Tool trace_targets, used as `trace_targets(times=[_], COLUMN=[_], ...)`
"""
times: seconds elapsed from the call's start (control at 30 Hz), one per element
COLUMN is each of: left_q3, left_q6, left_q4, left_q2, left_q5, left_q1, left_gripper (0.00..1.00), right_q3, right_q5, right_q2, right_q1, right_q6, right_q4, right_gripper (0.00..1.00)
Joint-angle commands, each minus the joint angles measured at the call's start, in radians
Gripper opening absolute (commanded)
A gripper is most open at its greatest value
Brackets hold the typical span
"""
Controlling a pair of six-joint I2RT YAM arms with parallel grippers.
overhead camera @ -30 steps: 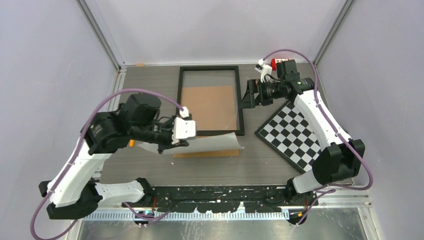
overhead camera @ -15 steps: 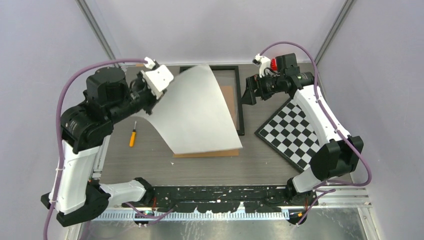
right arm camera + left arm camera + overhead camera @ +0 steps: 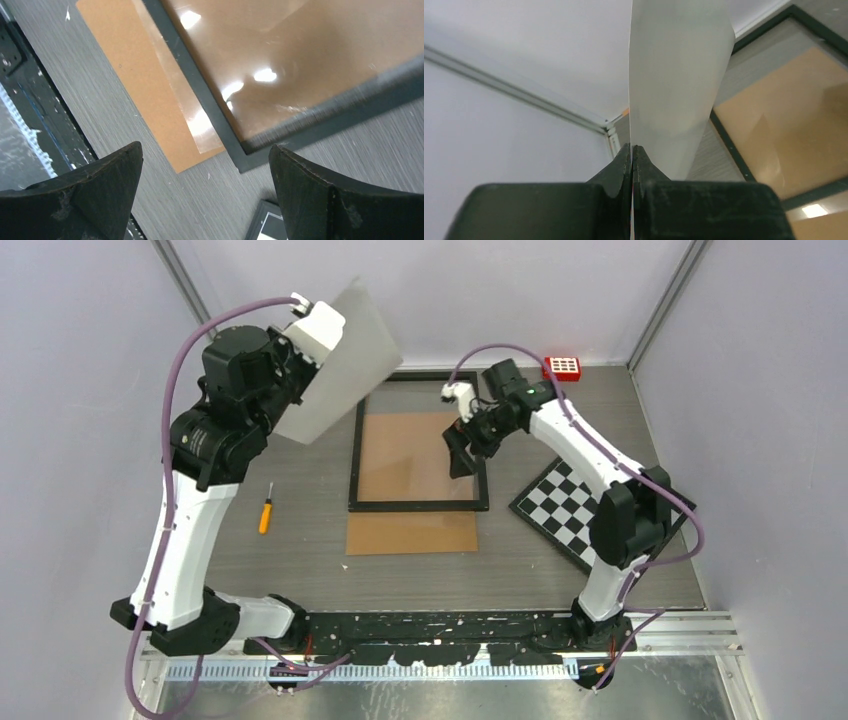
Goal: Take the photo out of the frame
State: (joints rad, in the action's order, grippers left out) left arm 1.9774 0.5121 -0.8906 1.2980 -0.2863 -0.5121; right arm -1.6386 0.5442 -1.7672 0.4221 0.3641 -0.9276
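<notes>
Lifted higher than half a second ago, the photo (image 3: 345, 365), a large print showing its pale back, hangs well clear of the thin black rectangular picture frame (image 3: 418, 506) lying flat on the grey bench (image 3: 300, 560). The left end effector (image 3: 632, 150) pinches the photo's edge tight. The right end effector (image 3: 204, 150) hovers over the frame, spread wide and empty. Extraction looks done; the next move is probably lowering the right end effector to the frame while the left keeps the photo up.
</notes>
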Motion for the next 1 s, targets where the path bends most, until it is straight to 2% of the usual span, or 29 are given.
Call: trace_targets(times=[0.0, 0.2, 0.33, 0.7, 0.97], left_q3=[0.027, -0.01, -0.042, -0.092, -0.105], left_q6=[-0.038, -0.241, -0.277, -0.314, -0.326], left_q4=[0.114, 0.061, 0.049, 0.035, 0.027], left_q2=[0.035, 0.03, 0.007, -0.036, -0.057], left_q5=[-0.063, 0.044, 0.083, 0.124, 0.145], left_q1=[0.106, 0.259, 0.31, 0.358, 0.368], left_gripper=[0.0, 0.0, 0.0, 0.0, 0.0], right_q3=[-0.042, -0.092, -0.105, -0.088, -0.016], right_q5=[-0.044, -0.093, -0.136, -0.196, -0.216], right_q2=[-0.042, -0.171, -0.227, -0.346, -0.347], right_q1=[0.107, 0.209, 0.256, 0.334, 0.393], right_q6=[0.106, 0.174, 0.188, 0.219, 0.221], right_q4=[0.042, 0.047, 0.071, 0.127, 0.149], right_gripper=[1.0, 0.97, 0.94, 0.86, 0.78])
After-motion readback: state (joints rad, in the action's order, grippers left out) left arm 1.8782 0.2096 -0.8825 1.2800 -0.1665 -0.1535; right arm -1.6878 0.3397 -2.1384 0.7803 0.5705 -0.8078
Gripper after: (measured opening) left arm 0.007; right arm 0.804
